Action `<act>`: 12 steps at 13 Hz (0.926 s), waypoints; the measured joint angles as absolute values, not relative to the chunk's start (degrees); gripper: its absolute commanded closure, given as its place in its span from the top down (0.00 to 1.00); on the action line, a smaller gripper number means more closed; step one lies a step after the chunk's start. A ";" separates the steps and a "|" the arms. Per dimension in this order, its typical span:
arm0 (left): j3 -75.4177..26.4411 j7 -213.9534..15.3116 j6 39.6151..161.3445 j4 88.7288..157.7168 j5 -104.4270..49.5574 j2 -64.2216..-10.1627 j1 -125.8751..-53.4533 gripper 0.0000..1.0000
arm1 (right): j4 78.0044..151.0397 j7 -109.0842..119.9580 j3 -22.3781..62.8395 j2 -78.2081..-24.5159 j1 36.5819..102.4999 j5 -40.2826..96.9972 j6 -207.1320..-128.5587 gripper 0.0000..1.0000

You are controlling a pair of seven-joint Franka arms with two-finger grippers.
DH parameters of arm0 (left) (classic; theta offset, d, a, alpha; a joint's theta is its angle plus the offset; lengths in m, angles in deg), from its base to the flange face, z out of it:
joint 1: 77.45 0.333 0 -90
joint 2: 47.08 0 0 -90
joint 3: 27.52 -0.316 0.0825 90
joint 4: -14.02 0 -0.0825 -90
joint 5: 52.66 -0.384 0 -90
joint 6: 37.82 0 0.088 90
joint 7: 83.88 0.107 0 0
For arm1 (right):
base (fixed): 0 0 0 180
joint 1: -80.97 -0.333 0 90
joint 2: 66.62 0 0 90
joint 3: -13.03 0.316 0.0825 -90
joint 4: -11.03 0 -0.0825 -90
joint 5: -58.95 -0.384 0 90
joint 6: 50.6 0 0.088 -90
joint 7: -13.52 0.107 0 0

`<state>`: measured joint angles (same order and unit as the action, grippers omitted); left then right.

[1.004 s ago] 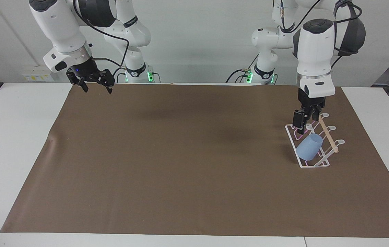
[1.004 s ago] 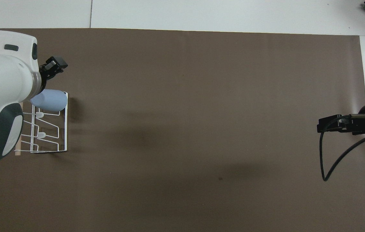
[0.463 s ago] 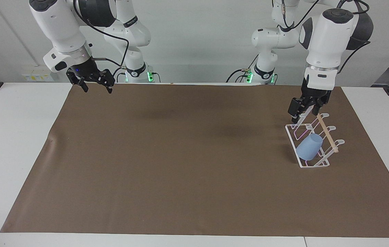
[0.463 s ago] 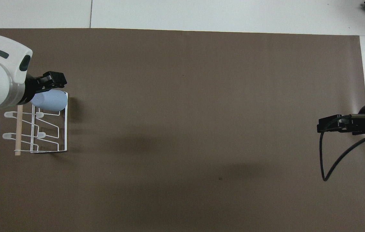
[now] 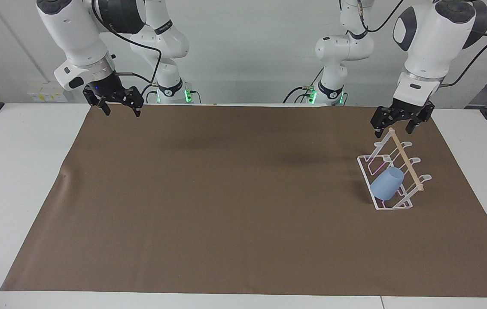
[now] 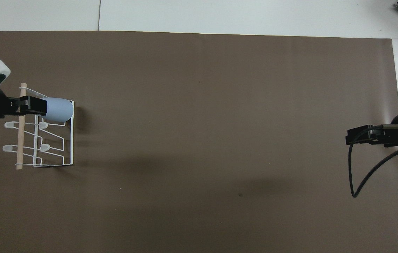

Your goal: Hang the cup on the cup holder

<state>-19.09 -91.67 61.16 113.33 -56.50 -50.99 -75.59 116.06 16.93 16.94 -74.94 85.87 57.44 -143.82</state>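
Observation:
The light blue cup [image 5: 387, 183] hangs tilted on a prong of the white wire cup holder [image 5: 407, 164], at the holder's end farther from the robots. In the overhead view the cup [image 6: 58, 109] sits at one end of the cup holder [image 6: 19, 140]. My left gripper [image 5: 398, 125] is open and empty in the air, over the holder's end farther from the robots, clear of the cup. Seen from overhead, the left gripper [image 6: 27, 105] overlaps the rod. My right gripper [image 5: 115, 104] waits open and empty over the mat's side at the right arm's end.
A brown mat [image 5: 226, 193] covers most of the white table [image 5: 11, 171]. The holder stands on it toward the left arm's end. A black cable [image 6: 360, 175] loops beside the right gripper [image 6: 352, 137].
My left gripper has risen off the holder and drawn back toward the robots, empty. The cup stays on its prong. The right arm has not moved.

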 measured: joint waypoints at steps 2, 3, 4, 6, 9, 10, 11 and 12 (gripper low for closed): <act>-19.07 -89.78 54.92 110.19 -55.71 -50.82 -75.26 1.00 | 116.06 16.93 16.94 -74.94 85.88 57.44 -143.82 1.00; -19.02 -89.22 53.06 109.16 -55.54 -50.79 -75.26 1.00 | 116.06 16.93 16.94 -74.94 85.87 57.44 -143.82 1.00; -19.04 -88.80 52.54 108.92 -55.34 -50.78 -75.26 1.00 | 116.06 16.93 16.94 -74.94 85.87 57.44 -143.82 1.00; -19.02 -88.39 54.46 110.17 -55.16 -50.74 -75.26 1.00 | 116.06 16.93 16.94 -74.94 85.87 57.44 -143.82 1.00; -18.82 -88.34 56.24 111.73 -55.01 -50.76 -75.42 1.00 | 116.06 16.93 16.94 -74.94 85.88 57.44 -143.82 1.00; -18.91 -88.34 56.15 111.77 -54.99 -50.82 -75.39 1.00 | 116.06 16.93 16.94 -74.94 85.87 57.44 -143.82 1.00; -19.08 -88.28 56.15 111.74 -54.29 -50.98 -75.32 1.00 | 116.06 16.93 16.94 -74.94 85.88 57.44 -143.82 1.00; -19.22 -87.72 56.16 111.49 -52.63 -51.18 -75.07 1.00 | 116.06 16.93 16.94 -74.94 85.87 57.44 -143.82 1.00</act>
<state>-19.22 -87.72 56.16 111.49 -52.63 -51.18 -75.07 116.06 16.93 16.94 -74.94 85.87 57.44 -143.82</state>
